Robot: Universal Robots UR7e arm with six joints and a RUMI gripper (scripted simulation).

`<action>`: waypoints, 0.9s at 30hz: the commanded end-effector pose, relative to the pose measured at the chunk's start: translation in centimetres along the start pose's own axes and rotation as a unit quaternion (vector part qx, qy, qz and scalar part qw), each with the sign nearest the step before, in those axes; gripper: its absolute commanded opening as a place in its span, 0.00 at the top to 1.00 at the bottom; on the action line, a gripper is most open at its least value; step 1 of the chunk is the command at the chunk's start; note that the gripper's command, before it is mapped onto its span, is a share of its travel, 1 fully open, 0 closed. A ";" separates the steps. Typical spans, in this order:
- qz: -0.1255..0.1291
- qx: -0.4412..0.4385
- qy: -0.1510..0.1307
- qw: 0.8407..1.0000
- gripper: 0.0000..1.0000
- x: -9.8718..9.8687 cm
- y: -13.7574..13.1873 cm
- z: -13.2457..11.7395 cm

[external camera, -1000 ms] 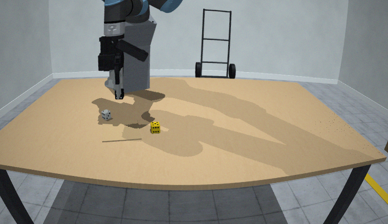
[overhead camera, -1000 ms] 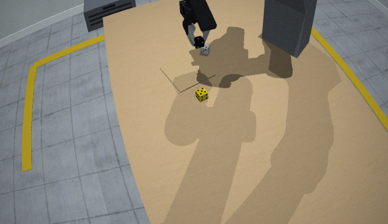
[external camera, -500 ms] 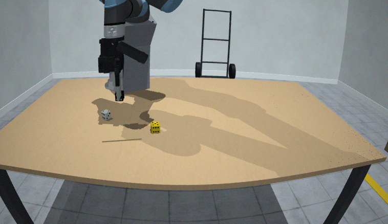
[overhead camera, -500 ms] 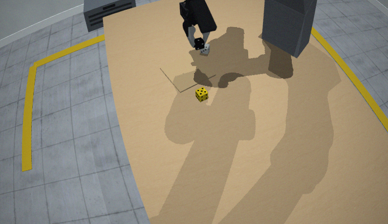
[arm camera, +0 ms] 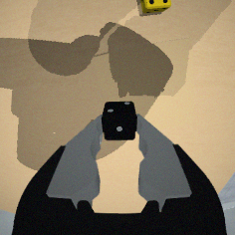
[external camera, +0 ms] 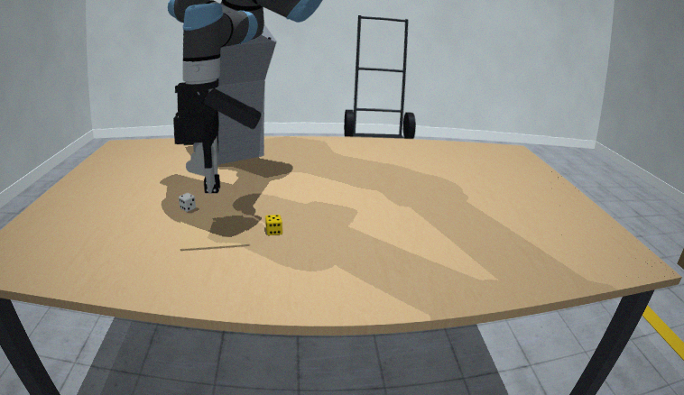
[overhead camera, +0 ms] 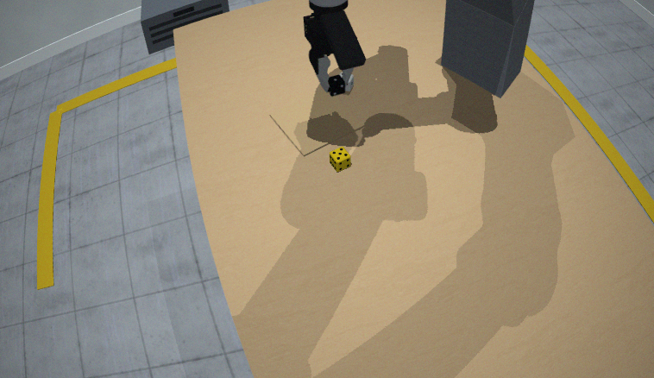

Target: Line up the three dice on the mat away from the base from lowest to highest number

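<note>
Zero of three dice judged in line yet. Nearest on the surface: faint edge of the mat, and just beside it the yellow die, flat, five up, apparently off the mat. Farther back: white die, flat, in shadow. Beyond that: pincer clenched on the black die, seemingly held just above the surface; small cube, white pips, gripped squarely on two sides. Left to do: set down black, then order all three by number.

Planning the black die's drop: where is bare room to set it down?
Bare wood lies between the white die and yellow die, and right of the yellow one. Crowded: beneath the pincer holding the black die.
</note>
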State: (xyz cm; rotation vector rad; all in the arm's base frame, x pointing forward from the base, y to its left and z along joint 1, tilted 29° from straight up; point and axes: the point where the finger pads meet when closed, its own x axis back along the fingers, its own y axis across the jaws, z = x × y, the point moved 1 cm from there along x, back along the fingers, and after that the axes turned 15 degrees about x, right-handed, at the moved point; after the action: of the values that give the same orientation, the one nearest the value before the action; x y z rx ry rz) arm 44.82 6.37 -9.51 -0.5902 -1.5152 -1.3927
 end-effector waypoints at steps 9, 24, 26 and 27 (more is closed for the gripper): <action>-0.001 0.000 -0.001 1.000 0.90 -3.5 0.1 0.0; -0.001 0.000 -0.001 1.000 0.90 -5.7 0.1 0.0; -0.001 0.000 -0.001 1.000 0.90 -5.8 0.1 0.0; -0.001 0.000 -0.001 1.000 0.90 -5.8 0.1 0.0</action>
State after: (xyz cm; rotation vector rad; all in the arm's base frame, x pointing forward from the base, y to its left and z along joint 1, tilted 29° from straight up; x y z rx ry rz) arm 47.28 7.78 -14.49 -0.5904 -1.5167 -1.3937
